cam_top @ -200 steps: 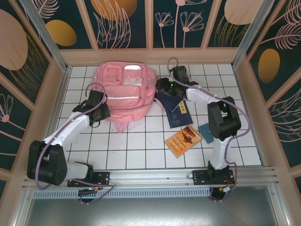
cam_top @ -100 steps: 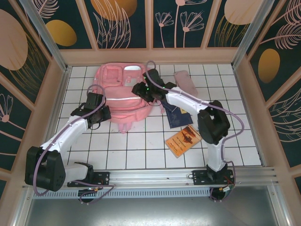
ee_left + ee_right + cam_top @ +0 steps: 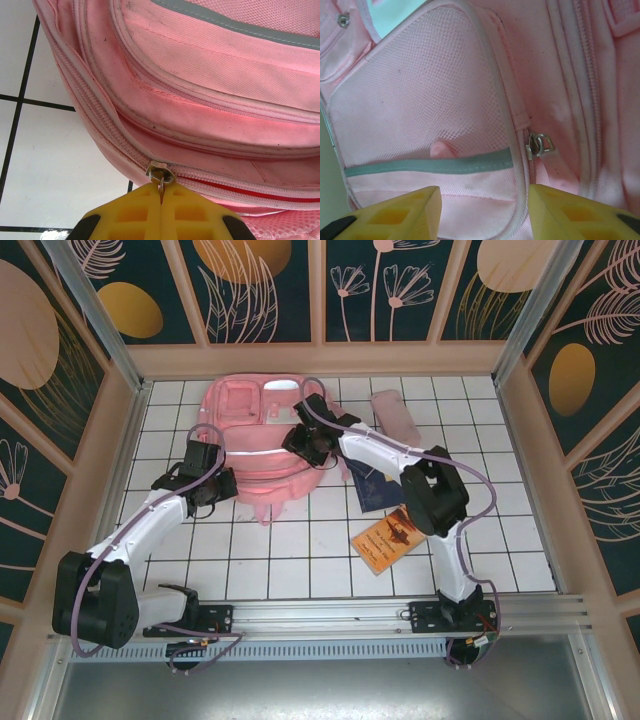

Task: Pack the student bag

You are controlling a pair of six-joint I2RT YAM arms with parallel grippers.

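Student bag (image 3: 243,428) just beyond right fingers (image 3: 395,212) (zipper pull (image 3: 161,174) between left fingers (image 3: 131,216))

You'll see the student bag (image 3: 215,75) is matt pink woven cloth, a little grubby along its seams, with a fine mesh pocket (image 3: 420,85) and a smooth pale stripe (image 3: 430,164) on its front. Its zipper pull (image 3: 160,173) is shiny metal, and the left gripper (image 3: 161,189) has fingers (image 3: 130,215) of matt yellow plastic. The table (image 3: 300,540) under it is smooth white tile.

Table (image 3: 300,550) bears student bag (image 3: 240,425), pouch (image 3: 395,412), navy book (image 3: 372,492), booklet (image 3: 385,538).
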